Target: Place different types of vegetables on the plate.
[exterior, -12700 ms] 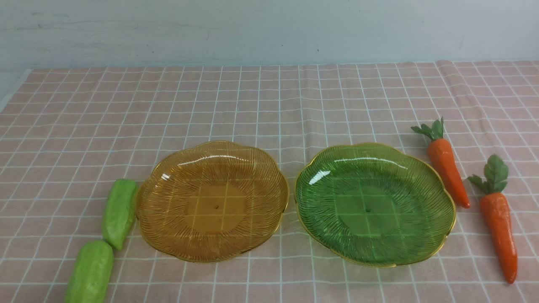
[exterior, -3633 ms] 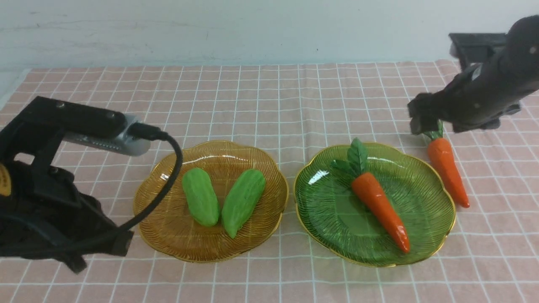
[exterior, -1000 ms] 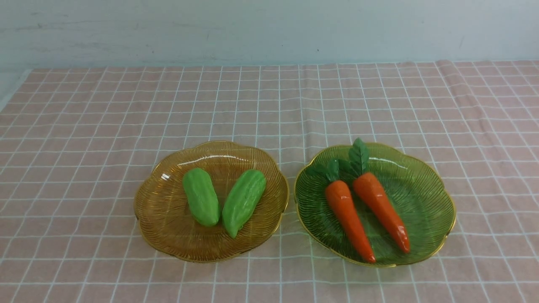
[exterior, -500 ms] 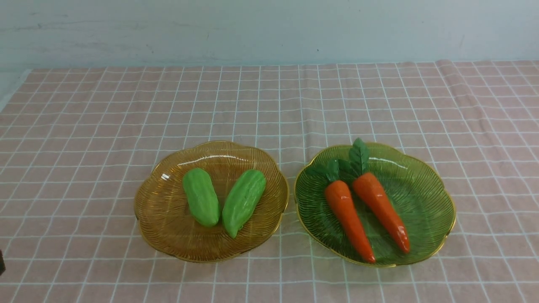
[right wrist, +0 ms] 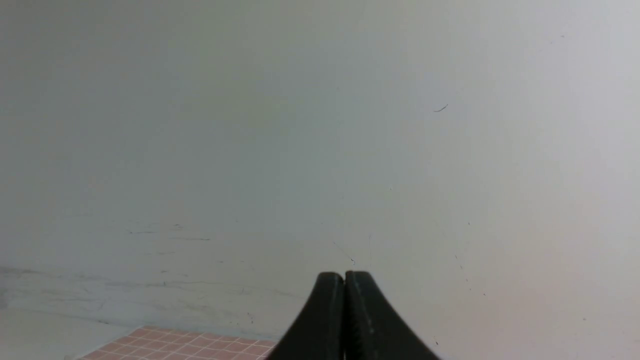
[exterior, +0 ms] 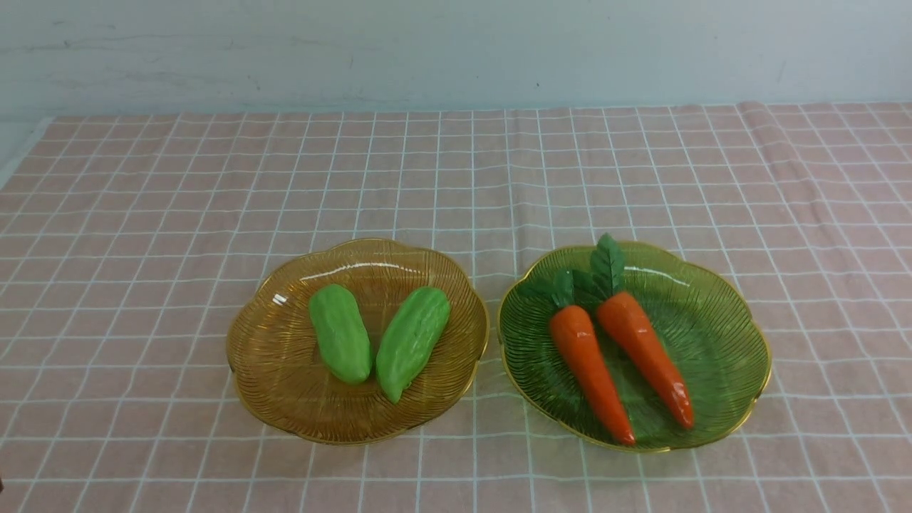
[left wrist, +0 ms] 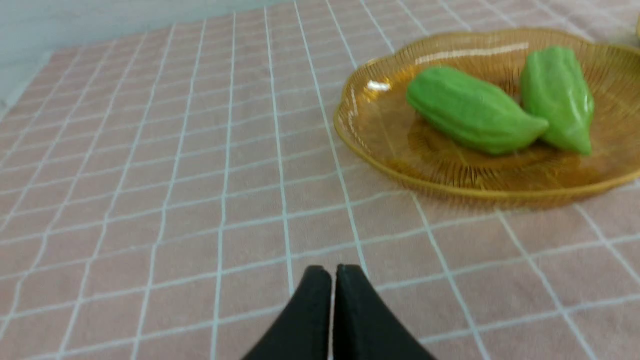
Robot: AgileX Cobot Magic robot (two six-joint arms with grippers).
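Observation:
Two light-green gourds (exterior: 340, 343) (exterior: 411, 342) lie side by side in the amber plate (exterior: 278, 388) on the left. Two orange carrots (exterior: 590, 363) (exterior: 645, 349) with green tops lie in the green plate (exterior: 727, 335) on the right. Neither arm shows in the front view. In the left wrist view my left gripper (left wrist: 333, 270) is shut and empty over the cloth, short of the amber plate (left wrist: 385, 160) and its gourds (left wrist: 472, 110) (left wrist: 557, 95). My right gripper (right wrist: 344, 275) is shut and empty, facing the wall.
A pink checked cloth (exterior: 456, 171) covers the table up to a pale wall (exterior: 456, 50) at the back. The cloth's left edge (exterior: 21, 157) shows at the far left. A corner of the cloth (right wrist: 180, 342) appears in the right wrist view.
The vegetables have gone from the cloth onto the plates, and the plates have not moved. A dark bit of the left arm at the lower left edge half a second ago has dropped almost out of the front view.

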